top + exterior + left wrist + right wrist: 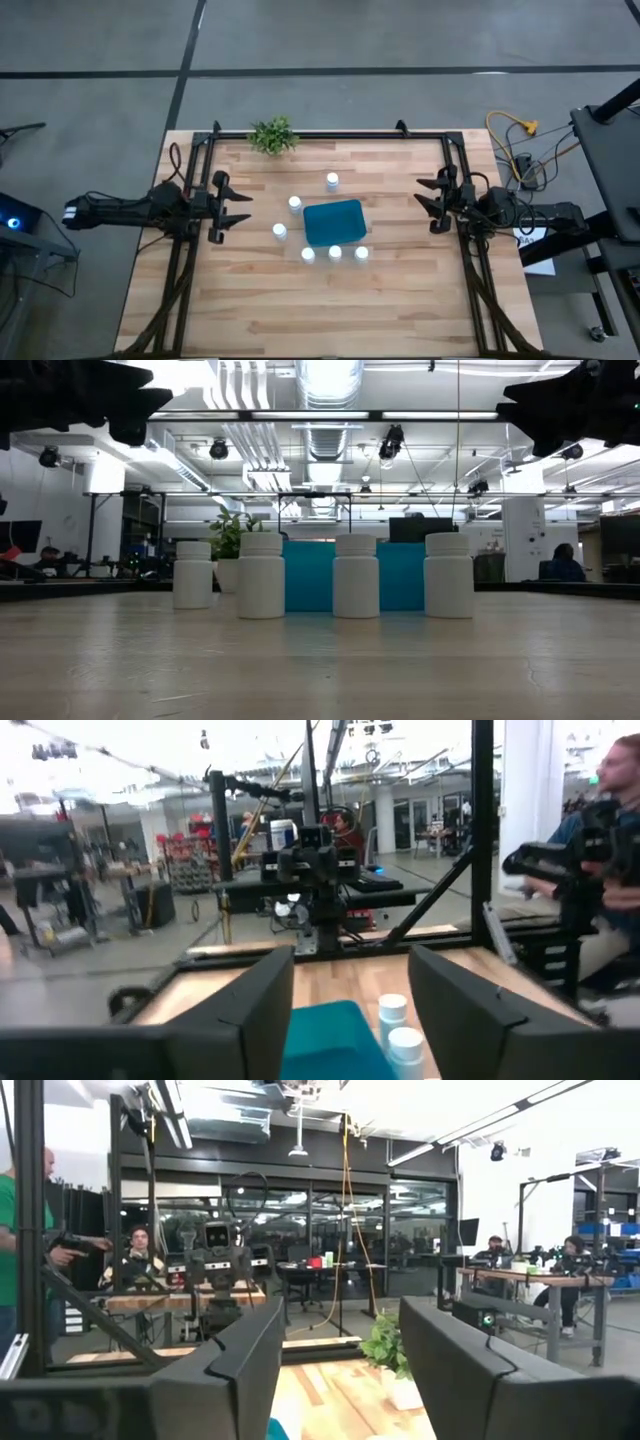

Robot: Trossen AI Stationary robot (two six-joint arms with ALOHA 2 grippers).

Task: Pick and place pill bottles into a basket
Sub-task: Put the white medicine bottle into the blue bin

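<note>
Both pincers [240, 207] [428, 199] open, facing basket [334, 222].

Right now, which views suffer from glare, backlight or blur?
Low view: ceiling lights blow out, both arms silhouetted, pill bottles sharp. Left wrist view: bright windows, slight blur, basket partly hidden. Right wrist view: washed-out ceiling, near fingers soft. High view: even light.

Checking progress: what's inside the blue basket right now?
From above, the basket shows only its teal interior, no bottles; six pill bottles stand around it. The low view cannot see inside it.
</note>
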